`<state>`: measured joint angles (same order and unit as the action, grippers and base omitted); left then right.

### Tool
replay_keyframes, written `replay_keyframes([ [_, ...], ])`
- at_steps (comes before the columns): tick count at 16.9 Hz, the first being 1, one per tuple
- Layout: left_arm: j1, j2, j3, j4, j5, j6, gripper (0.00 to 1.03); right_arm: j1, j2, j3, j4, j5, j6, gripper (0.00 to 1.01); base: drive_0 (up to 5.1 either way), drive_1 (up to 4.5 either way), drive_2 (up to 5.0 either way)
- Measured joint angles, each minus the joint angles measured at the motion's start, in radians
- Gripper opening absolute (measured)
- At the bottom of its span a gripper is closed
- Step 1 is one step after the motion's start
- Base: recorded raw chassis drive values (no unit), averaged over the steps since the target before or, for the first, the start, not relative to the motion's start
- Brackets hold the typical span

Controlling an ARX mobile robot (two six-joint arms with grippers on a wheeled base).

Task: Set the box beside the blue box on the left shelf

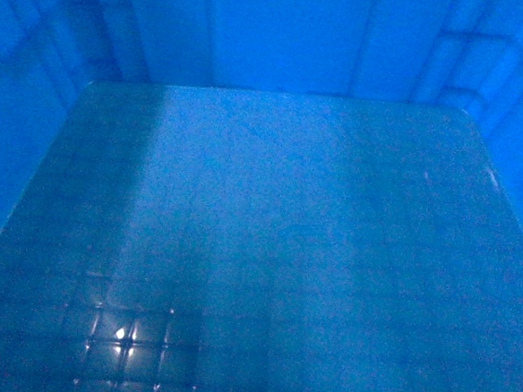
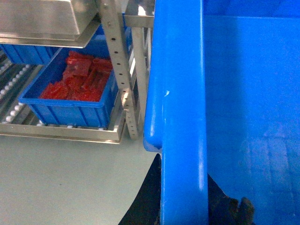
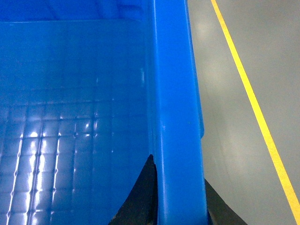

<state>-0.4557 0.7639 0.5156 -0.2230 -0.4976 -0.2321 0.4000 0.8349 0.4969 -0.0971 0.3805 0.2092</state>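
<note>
Both grippers pinch the box (image 2: 180, 117): the left gripper (image 2: 187, 206) straddles its left rim, the right gripper (image 3: 178, 201) its right rim. Keep it level and, probably, ease it onto the shelf (image 2: 61, 133) beside the blue box (image 2: 70, 110) of red parts

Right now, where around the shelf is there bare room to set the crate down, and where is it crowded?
Left wrist view: bare floor in front of the shelf frame. The low shelf is crowded by the bin of red parts. Right wrist view: open floor between the crate rim and the yellow line.
</note>
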Motion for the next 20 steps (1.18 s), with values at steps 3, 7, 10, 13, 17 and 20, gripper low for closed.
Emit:
replay_keyframes([
  [3, 0.0, 0.0, 0.0, 0.001, 0.0, 0.0, 0.08, 0.0, 0.001, 0.0, 0.001, 0.0, 0.0, 0.1, -4.8, 2.52, 2.5],
  [7, 0.0, 0.0, 0.0, 0.0, 0.0, 0.0, 0.08, 0.0, 0.001, 0.0, 0.001, 0.0, 0.0, 0.1, -4.9, 1.49, 3.3],
  [10, 0.0, 0.001, 0.0, 0.0, 0.0, 0.0, 0.08, 0.0, 0.001, 0.0, 0.0, 0.0, 0.0, 0.1, -4.9, 1.38, 3.4],
  [13, 0.0, 0.0, 0.0, 0.0, 0.0, 0.0, 0.08, 0.0, 0.002, 0.0, 0.0, -0.001, 0.001, 0.1, -4.8, 1.37, 3.5],
  [17, 0.0, 0.0, 0.0, 0.001, 0.0, 0.0, 0.08, 0.0, 0.001, 0.0, 0.0, 0.0, 0.0, 0.1, -4.9, 2.22, 2.7],
  [20, 0.0, 0.0, 0.0, 0.0, 0.0, 0.0, 0.08, 0.0, 0.001, 0.0, 0.0, 0.0, 0.0, 0.1, -5.0, 2.31, 2.3],
])
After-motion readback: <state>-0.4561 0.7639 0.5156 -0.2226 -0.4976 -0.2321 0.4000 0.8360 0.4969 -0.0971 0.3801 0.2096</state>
